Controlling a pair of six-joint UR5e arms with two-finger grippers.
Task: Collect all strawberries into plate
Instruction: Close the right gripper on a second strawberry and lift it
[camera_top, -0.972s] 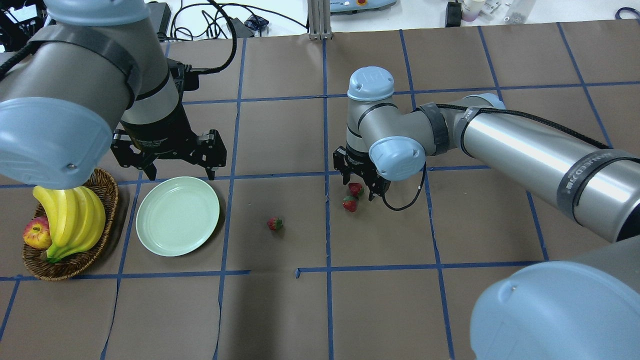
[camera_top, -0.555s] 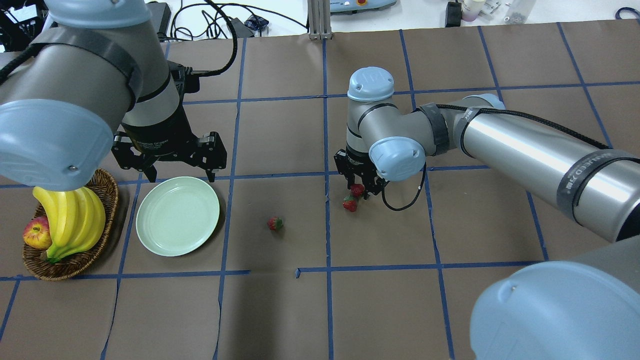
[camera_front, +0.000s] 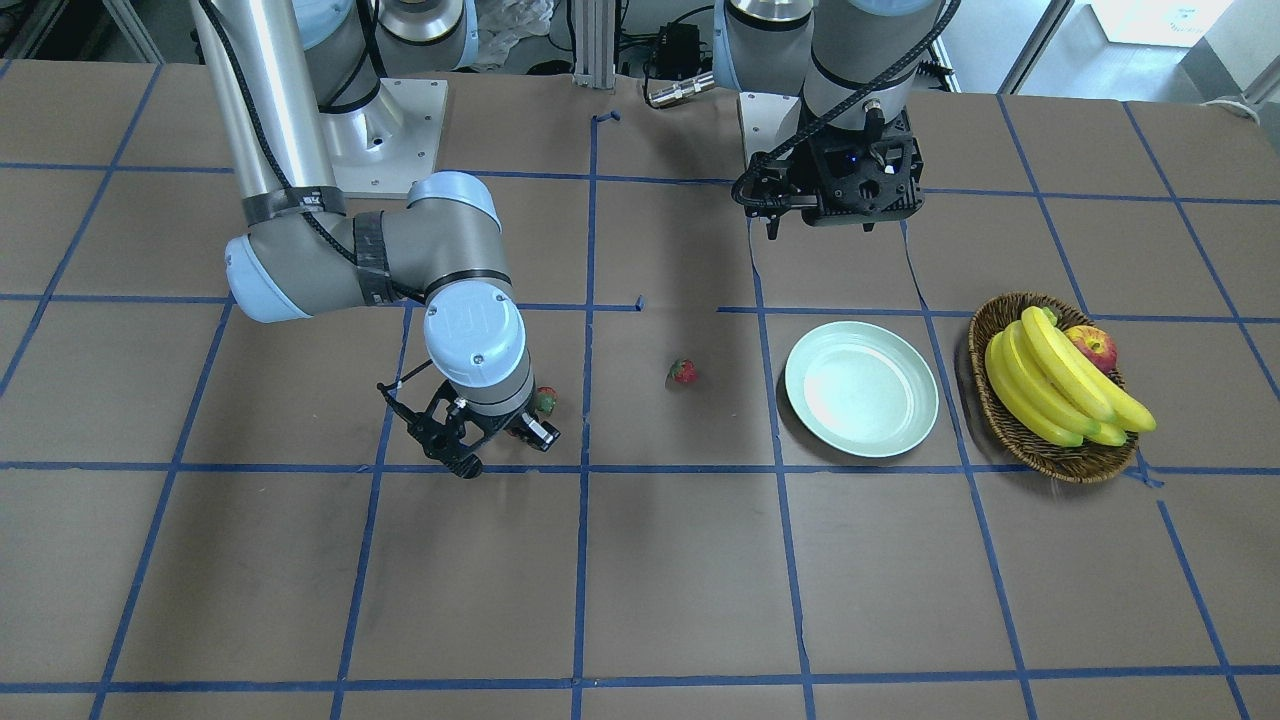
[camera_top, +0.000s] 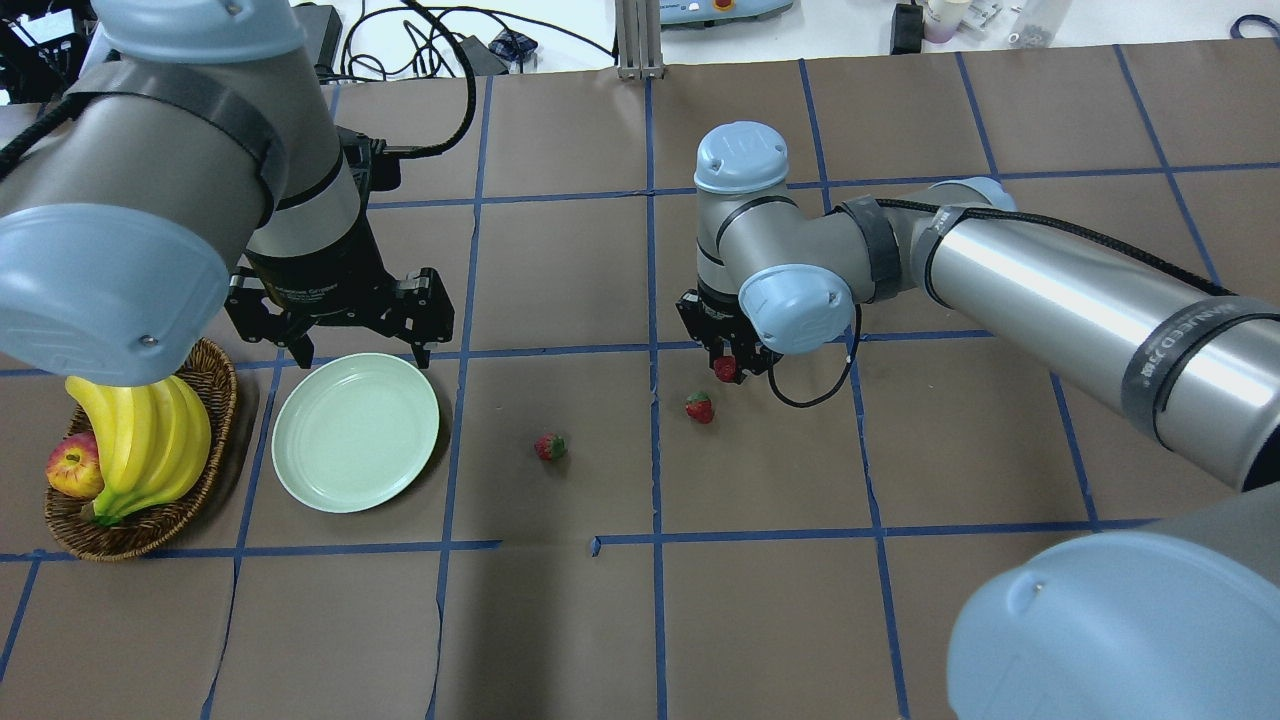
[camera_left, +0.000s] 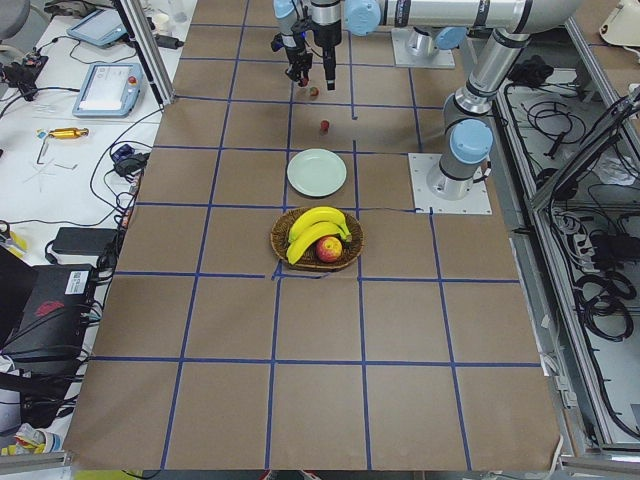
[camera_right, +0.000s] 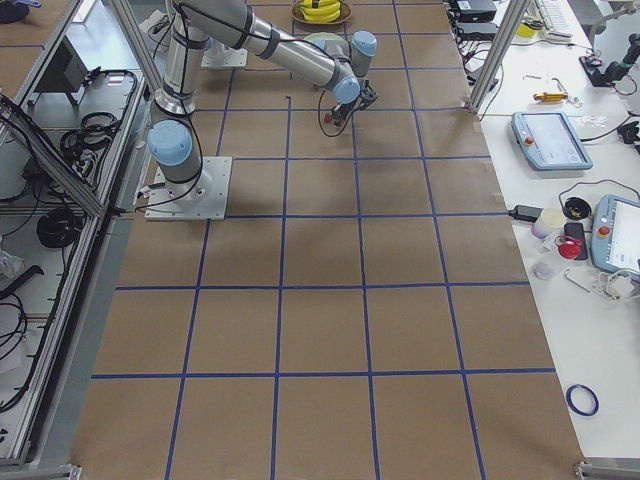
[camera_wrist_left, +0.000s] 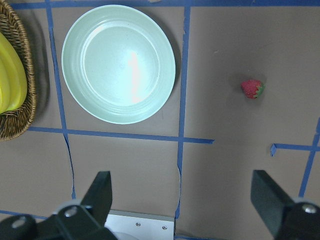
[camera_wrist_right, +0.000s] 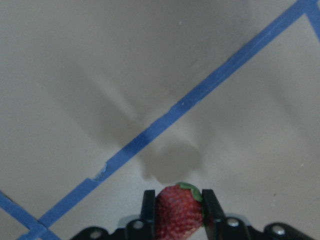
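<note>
While the overhead view hides most of the right gripper (camera_top: 727, 368) under its own wrist, just right of centre, the right wrist view shows it plainly: two fingers (camera_wrist_right: 148, 207) pinch the held strawberry (camera_wrist_right: 176, 217) at the frame's bottom edge, a soft shadow on the desk (camera_wrist_right: 100, 75) ahead. A second strawberry (camera_top: 699, 407) lies on the desk just below that gripper in the overhead view. A third strawberry (camera_top: 550, 447) lies further left, between it and the plate (camera_top: 355, 432). At the far left a basket (camera_top: 222, 375) holds bananas (camera_top: 150, 430) and an apple (camera_top: 72, 468). The left gripper (camera_wrist_left: 181, 185) hangs spread wide by the plate's upper rim; its wrist view takes in the plate, the basket's edge with some of the bananas, and the third strawberry.
</note>
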